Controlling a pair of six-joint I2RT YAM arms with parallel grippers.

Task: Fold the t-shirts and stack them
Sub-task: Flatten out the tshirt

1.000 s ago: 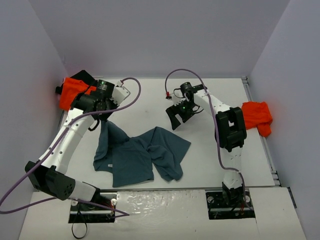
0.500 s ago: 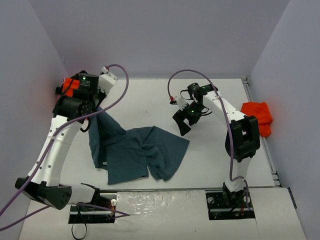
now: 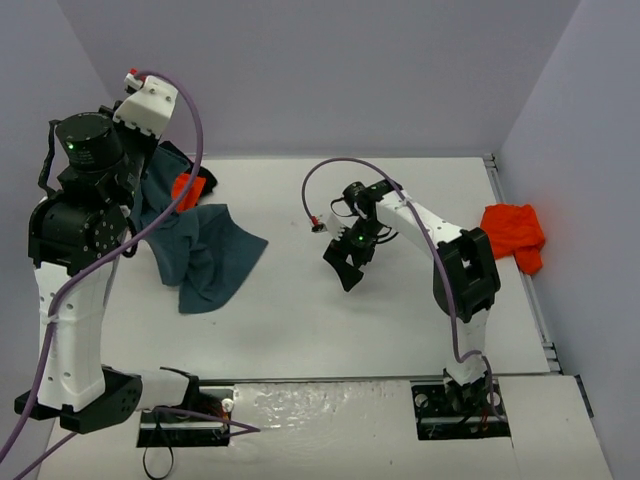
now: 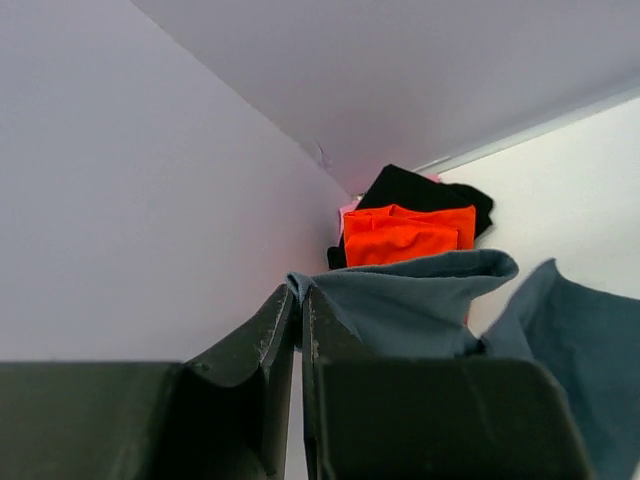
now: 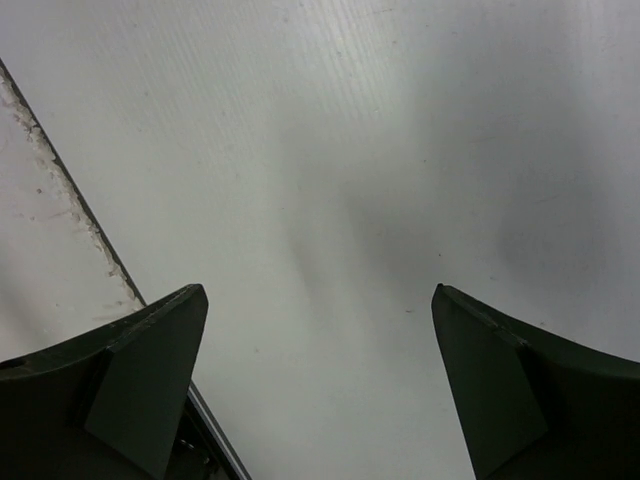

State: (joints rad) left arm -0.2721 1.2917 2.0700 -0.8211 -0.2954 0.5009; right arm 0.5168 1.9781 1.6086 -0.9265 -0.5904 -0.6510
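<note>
The slate-blue t-shirt (image 3: 205, 255) hangs bunched from my left gripper (image 4: 298, 295), which is clamped tight on a thin fold of it, at the left of the top view. Its lower end trails on the table (image 3: 300, 330). My right gripper (image 3: 345, 262) is spread wide and empty over bare table at centre. Farther back, upper left, a folded orange t-shirt (image 4: 405, 235) sits on a black t-shirt (image 4: 430, 192). Another orange t-shirt (image 3: 512, 232) lies crumpled at the right edge. I think the small pinch could slip, or the swinging cloth could drag across that stack and upset it. A second ago the blue shirt lay spread at lower centre and my left arm was low; now it is raised and the shirt pulled left
</note>
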